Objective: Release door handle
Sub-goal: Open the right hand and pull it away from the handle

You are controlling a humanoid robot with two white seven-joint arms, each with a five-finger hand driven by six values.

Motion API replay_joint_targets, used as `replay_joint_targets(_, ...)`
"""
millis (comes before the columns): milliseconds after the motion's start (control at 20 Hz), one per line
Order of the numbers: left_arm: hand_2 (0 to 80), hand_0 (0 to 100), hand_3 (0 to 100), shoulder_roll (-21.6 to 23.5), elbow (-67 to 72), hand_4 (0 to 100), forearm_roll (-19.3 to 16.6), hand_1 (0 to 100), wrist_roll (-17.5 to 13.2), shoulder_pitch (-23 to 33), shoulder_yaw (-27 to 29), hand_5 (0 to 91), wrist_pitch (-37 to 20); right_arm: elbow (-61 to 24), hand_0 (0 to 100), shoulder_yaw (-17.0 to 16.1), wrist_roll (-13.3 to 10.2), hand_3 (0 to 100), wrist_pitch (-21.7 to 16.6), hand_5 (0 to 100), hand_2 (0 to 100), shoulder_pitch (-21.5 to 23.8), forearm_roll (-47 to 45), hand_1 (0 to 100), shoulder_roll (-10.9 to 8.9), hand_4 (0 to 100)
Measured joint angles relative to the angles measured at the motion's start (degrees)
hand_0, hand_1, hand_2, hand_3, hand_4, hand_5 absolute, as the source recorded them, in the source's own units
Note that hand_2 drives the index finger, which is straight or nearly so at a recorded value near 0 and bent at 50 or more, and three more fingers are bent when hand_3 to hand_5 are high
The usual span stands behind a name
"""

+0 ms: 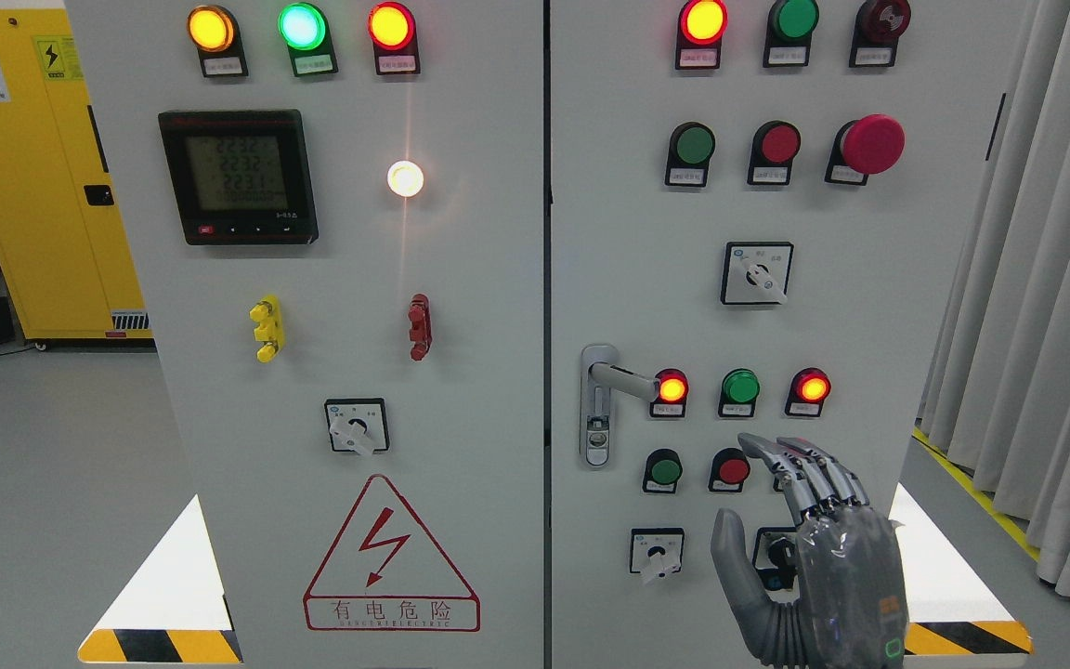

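My right hand (809, 548) hangs low in front of the right cabinet door (925, 307), fingers (809, 469) loosely spread and slightly bent, thumb out to the left, holding nothing. It is apart from the door handle (611, 390), which sits up and to the left, near that door's left edge: a grey metal plate with a short lever pointing right and a round lock below. Between my hand and the handle the panel is bare except for small buttons.

The two doors are flat, matte, light grey metal, meeting at a dark vertical seam (547, 334). To the right, pale pleated curtains (1055, 307) hang close by the cabinet's edge; to the far left stands a yellow cabinet (33, 186) on open grey floor.

On the left door I count three lit round lamps along the top, one dark display meter (238, 177), one white lamp (405, 178), a yellow (267, 328) and a red terminal (419, 326), one rotary switch (357, 426) and a red triangular warning sign (391, 557). The right door's large red mushroom button (872, 144) stands out glossy.
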Motion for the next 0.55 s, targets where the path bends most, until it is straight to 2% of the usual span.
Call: replay_joint_targets(551,0.0,12,0,0.00,0.00,0,0.00,56,0.00,0.00,0.01,0.0,-0.02,-0.62,71,-2.30,-0.01,2,-0.13,0,0,-1.55,-1.52,26,0.03,0)
